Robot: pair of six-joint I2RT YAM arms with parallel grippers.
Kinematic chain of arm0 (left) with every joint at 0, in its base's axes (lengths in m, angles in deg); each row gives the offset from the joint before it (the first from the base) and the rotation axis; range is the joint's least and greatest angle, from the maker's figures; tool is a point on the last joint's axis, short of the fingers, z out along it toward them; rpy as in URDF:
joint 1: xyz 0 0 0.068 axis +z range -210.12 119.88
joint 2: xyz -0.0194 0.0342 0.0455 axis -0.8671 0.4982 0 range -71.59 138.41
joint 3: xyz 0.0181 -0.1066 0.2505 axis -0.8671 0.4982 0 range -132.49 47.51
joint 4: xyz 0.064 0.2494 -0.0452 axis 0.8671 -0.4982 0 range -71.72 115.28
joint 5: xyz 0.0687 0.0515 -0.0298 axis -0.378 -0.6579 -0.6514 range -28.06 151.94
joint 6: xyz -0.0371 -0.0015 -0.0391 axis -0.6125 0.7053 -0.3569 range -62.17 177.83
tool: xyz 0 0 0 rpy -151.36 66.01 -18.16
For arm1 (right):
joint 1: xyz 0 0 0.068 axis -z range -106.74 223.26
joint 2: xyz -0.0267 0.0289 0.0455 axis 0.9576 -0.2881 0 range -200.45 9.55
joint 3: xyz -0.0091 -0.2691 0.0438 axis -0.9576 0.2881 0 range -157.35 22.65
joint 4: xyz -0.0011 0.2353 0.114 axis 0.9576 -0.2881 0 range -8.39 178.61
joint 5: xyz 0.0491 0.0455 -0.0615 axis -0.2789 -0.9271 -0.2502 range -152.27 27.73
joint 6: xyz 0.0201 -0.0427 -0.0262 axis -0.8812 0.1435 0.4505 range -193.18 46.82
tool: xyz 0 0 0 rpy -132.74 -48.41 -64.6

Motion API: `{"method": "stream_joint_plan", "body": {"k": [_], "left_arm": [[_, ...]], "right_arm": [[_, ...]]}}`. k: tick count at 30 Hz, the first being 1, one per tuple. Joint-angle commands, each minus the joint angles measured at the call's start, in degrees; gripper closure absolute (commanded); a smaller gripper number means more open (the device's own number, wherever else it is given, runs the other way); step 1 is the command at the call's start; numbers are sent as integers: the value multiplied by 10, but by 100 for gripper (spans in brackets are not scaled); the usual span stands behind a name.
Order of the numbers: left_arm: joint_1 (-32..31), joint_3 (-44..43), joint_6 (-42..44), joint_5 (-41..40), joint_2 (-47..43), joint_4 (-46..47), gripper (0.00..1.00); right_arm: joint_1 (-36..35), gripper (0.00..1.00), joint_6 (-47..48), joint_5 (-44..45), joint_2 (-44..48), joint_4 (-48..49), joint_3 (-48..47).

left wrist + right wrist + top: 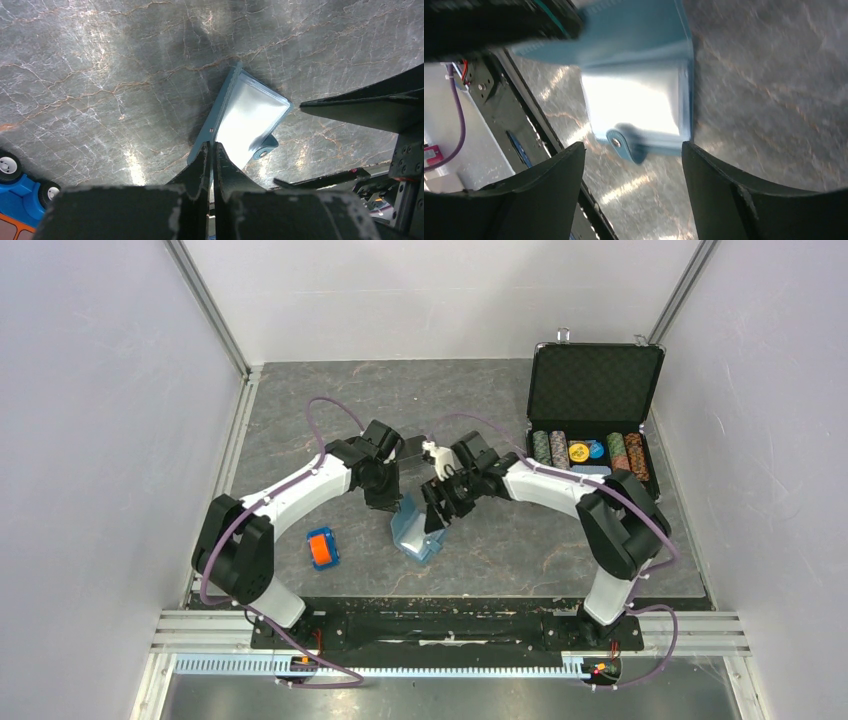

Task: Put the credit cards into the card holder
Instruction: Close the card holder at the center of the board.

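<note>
Orange-and-blue toy car sits left on the grey table [300, 410], well apart from the rest. Left gripper [384, 502] has its jaws pinched on the raised flap edge of the holder [415, 535]. The holder stands open at table centre, lower half flat, snap tab [621, 144] showing. Right gripper [437, 512] is just beside it, jaws wide apart, gripping nothing. Chip case [592, 410] is open at far right.

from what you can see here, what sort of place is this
Probably a robot lab test cell, not a home: plain white panels on aluminium framing enclose a stone-look table, two arms are bolted to a base plate at its edge, and props like a poker chip case sit out.
</note>
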Motion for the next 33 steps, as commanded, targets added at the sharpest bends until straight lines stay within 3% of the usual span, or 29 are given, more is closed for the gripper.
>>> {"method": "stream_joint_plan", "body": {"k": [1,4,9,18,21,26,30,33], "left_arm": [[-5,-10,-25,-11,7,17,98],[-5,-8,-23,-9,8,20,98],[-5,-3,-25,-1,9,30,98],[-2,-16,-23,4,21,34,98],[5,-15,-25,5,21,38,98],[12,-20,-24,-24,8,22,98],[16,-23,-24,-41,-7,8,98],[17,-24,-23,-70,-14,-5,98]], "right_arm": [[-26,27,-9,33,-28,-13,-61],[-30,31,-6,0,-50,-8,-70],[-31,51,6,-67,-74,-5,-59],[-35,68,64,-151,-80,-37,-36],[-35,79,118,-147,-78,-80,-41],[-34,86,168,-113,-79,-138,-40],[-35,100,177,-99,-74,-143,-30],[-34,100,178,-73,-70,-143,-27]]}}
